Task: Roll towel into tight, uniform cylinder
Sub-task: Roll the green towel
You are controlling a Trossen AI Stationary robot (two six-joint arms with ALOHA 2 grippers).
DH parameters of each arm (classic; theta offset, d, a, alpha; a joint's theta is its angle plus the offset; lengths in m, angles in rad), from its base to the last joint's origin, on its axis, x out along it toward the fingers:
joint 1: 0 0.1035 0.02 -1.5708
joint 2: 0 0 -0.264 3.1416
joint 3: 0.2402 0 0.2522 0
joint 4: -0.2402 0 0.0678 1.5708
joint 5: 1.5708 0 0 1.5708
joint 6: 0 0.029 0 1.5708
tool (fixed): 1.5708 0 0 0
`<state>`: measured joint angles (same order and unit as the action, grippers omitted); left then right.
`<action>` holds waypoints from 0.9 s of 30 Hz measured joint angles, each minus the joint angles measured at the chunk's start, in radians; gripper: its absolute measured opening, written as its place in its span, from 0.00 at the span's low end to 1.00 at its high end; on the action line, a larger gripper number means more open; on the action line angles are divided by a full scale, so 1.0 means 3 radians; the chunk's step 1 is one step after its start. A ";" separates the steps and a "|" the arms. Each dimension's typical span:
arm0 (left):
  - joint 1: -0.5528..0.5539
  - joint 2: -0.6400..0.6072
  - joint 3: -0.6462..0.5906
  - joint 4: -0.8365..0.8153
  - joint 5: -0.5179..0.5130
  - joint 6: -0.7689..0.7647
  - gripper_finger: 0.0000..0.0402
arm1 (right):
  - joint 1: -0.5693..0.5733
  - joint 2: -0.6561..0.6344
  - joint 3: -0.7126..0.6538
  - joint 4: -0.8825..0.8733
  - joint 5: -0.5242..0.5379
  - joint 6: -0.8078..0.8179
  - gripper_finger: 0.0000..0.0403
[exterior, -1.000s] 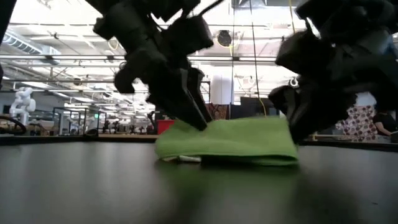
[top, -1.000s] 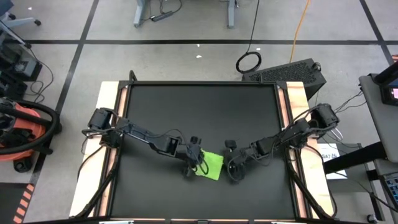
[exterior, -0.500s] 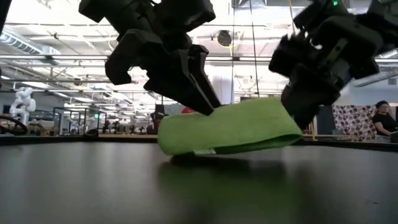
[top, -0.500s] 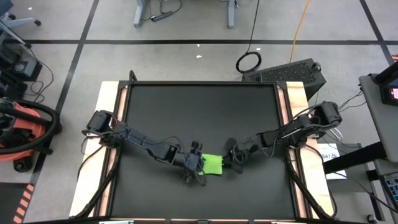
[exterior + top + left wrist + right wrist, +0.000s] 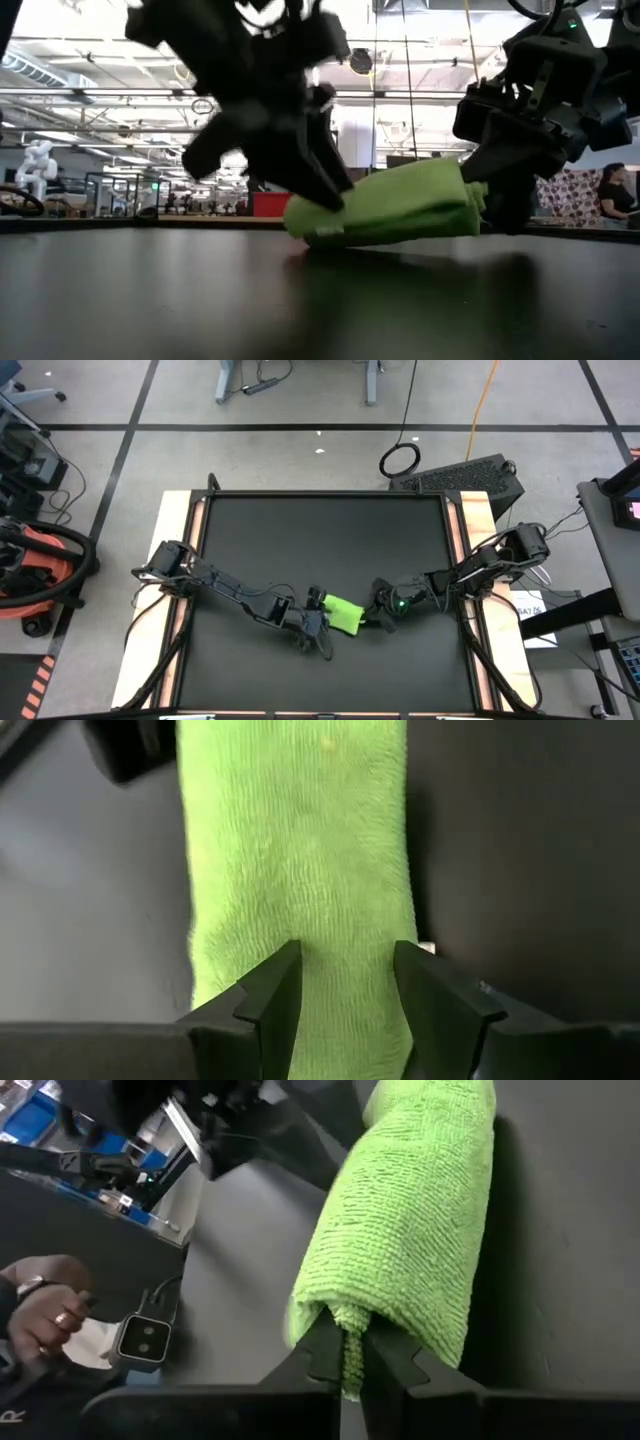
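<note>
From the left, my left pincer (image 5: 345,982) sits at one end of the small lime-green terry towel (image 5: 346,616), its fingers (image 5: 272,988) parted a little and straddling the cloth, pressing it rather than clamping; I can't tell whether it has a real grip. The towel lies as a short, loose roll on the black bench mat (image 5: 320,540), near the front, between both arms. On the right, my right pincer (image 5: 345,1355) is closed on the roll's end layers. The cloth looks light, soft and springy, so I judge it will unroll easily; holding both ends seems best.
</note>
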<state>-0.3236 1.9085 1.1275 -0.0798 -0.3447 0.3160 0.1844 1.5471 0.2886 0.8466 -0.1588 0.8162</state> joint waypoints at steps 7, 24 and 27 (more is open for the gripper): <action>0.0121 0.0243 -0.0004 0.0174 -0.0013 0.0018 0.41 | 0.0000 0.0001 0.0004 -0.0087 -0.0017 0.0108 0.05; 0.0162 0.0253 -0.0001 0.0321 -0.0106 0.0115 0.41 | -0.0008 -0.0010 0.0004 -0.0318 -0.0697 -0.0032 0.58; 0.0164 0.0253 -0.0001 0.0325 -0.0103 0.0119 0.41 | 0.0001 -0.0030 0.0012 -0.0454 -0.0774 -0.0086 0.65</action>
<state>-0.2745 1.9842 1.1271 0.0177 -0.3756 0.3516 0.1846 1.5382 0.2923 0.7103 -0.3911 0.7906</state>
